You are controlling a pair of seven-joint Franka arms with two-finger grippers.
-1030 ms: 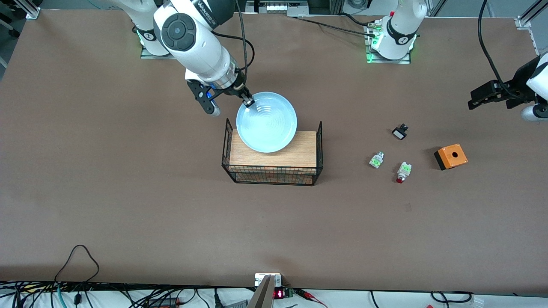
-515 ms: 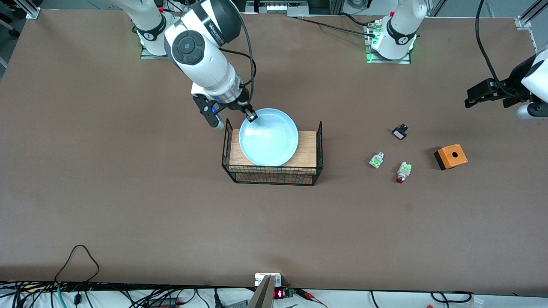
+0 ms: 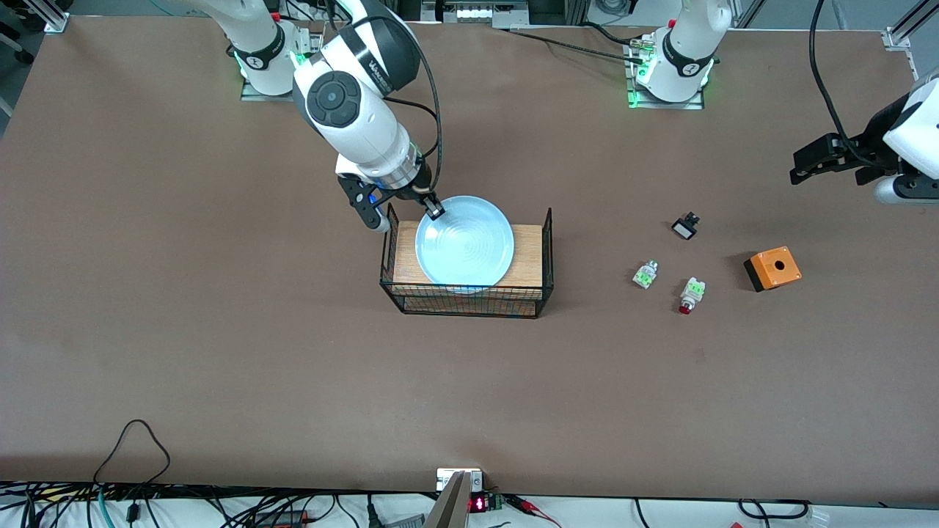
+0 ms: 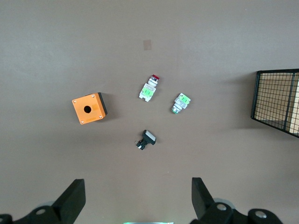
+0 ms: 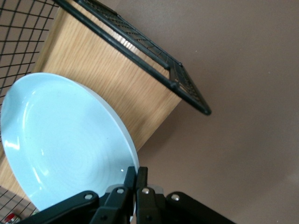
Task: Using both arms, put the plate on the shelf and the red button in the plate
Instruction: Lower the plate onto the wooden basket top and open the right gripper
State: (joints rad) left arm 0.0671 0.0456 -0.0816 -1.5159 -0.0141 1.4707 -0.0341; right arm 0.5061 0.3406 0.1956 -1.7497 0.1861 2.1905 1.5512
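Observation:
The pale light-blue plate (image 3: 463, 240) hangs over the wooden top of the black wire rack (image 3: 468, 302), held by its rim. My right gripper (image 3: 434, 211) is shut on the plate's rim; the right wrist view shows the plate (image 5: 65, 144) pinched by that gripper (image 5: 136, 173). The red button (image 3: 690, 294), white with a green tab and red tip, lies on the table toward the left arm's end; it also shows in the left wrist view (image 4: 149, 88). My left gripper (image 4: 138, 198) is open and empty, high over the table's end, beside the small parts.
Beside the red button lie a white-green part (image 3: 645, 273) without red tip, a black-and-white part (image 3: 685, 226) and an orange box (image 3: 772, 268) with a round hole. The rack has raised wire ends (image 3: 547, 246). Cables run along the table's near edge.
My right gripper has carried the plate toward the front camera and lower, from over the rack's farther edge to over its wooden top. The left arm has shifted only slightly.

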